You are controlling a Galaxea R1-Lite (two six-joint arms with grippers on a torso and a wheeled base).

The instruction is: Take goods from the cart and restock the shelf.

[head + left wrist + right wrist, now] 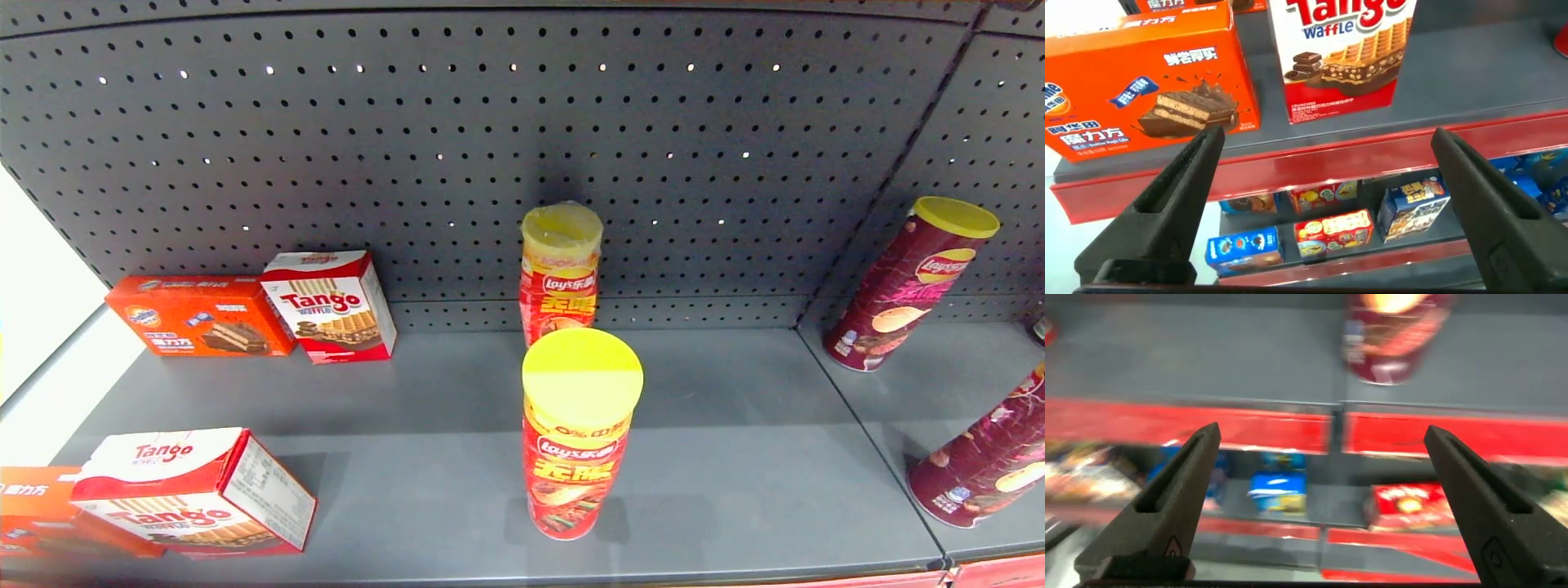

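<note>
Shelf point(735, 457) stock was recorded against one landmark, the front red tube point(575, 457), which stood upright near the shelf's front edge with its yellow lid on.

- Rear red tube point(559, 278): directly behind the landmark, upright, close to the pegboard back panel point(490, 122).
- Rear orange box point(200, 314) and rear waffle box point(335, 306): behind and left of the landmark, side by side and touching, near the back panel.
- Front waffle box point(196, 490): left of the landmark, at the front edge, turned at an angle. A front orange box point(33, 506) lay just beyond it, farther left.
- Two maroon tubes: right of the landmark, in the neighbouring bay, one to the rear point(906, 286) and one nearer the front point(988, 457).

Left claw point(1327, 139): spread wide, pinching nothing, out in front of the shelf's red edge strip point(1372, 155). It faced the front orange box point(1143, 82) and front waffle box point(1343, 49), left of the landmark. Small packs point(1331, 233) sat on a lower shelf beneath.

Right claw point(1323, 434): spread wide, pinching nothing, out in front of the red edge strip point(1249, 425). It faced a maroon tube point(1392, 335), right of the landmark.
</note>
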